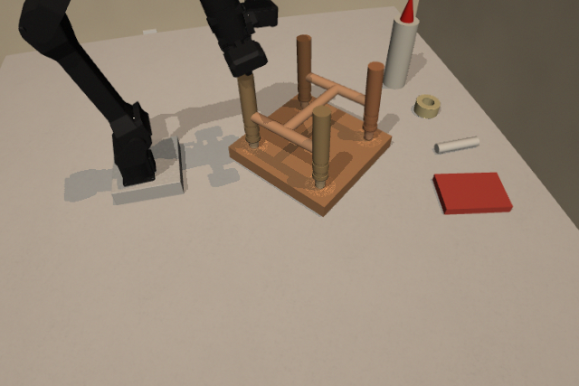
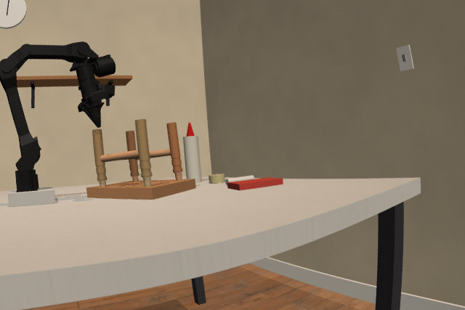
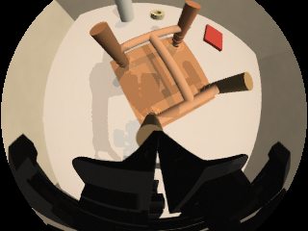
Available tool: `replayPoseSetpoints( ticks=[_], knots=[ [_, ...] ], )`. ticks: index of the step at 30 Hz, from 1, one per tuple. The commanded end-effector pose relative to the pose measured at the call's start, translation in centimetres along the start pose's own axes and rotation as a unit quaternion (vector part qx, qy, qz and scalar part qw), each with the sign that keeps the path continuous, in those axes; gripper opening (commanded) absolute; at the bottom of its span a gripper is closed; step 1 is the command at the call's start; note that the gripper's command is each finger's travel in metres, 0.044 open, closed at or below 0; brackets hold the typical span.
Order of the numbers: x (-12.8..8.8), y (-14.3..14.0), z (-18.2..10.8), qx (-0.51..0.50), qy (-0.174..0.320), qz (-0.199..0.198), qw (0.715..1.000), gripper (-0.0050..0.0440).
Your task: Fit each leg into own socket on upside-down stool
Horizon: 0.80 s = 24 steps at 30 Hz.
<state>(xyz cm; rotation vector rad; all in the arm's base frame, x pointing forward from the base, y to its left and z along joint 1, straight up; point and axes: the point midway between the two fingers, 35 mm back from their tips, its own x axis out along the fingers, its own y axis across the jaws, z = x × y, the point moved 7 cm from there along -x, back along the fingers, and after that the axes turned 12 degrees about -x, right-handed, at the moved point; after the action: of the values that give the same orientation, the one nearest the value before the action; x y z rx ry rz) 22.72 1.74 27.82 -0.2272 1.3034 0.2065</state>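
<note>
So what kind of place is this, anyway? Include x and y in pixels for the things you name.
Probably a home workshop or craft corner: an upside-down stool (image 1: pixel 345 186) (image 2: pixel 122 192) (image 3: pixel 140 87) stands on a table, near a red-tipped bottle (image 1: pixel 400 52) (image 2: pixel 192 158) (image 3: pixel 125 11) and a tape roll (image 1: pixel 426 110) (image 2: pixel 216 178) (image 3: pixel 157 17).

1 red block, 1 clock

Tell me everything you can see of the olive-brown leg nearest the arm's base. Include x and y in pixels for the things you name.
The olive-brown leg nearest the base (image 1: pixel 249 108) (image 2: pixel 98 149) (image 3: pixel 146 136) is a round, wood-like post with a flat end on top, turned rings low down and a paler, narrower tip at the bottom. It stands nearly upright at a corner of the upturned seat (image 1: pixel 276 174) (image 2: pixel 120 192) (image 3: pixel 140 87); a strip of the tip shows above the seat, so its shoulder looks unseated. A stretcher (image 1: pixel 282 130) (image 2: pixel 120 155) (image 3: pixel 202 99) meets its side. The closed hand (image 1: pixel 246 73) (image 2: pixel 98 126) (image 3: pixel 157 134) is just above, not gripping it.
</note>
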Motion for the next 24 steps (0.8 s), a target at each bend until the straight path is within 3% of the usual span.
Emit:
replayPoseSetpoints(
  ticks=[1, 24],
  knots=[
    [0.5, 0.1, -0.2, -0.001, 0.0, 0.001, 1.0, 0.0],
    [2.2, 0.2, -0.7, -0.001, 0.0, 0.001, 1.0, 0.0]
  ],
)
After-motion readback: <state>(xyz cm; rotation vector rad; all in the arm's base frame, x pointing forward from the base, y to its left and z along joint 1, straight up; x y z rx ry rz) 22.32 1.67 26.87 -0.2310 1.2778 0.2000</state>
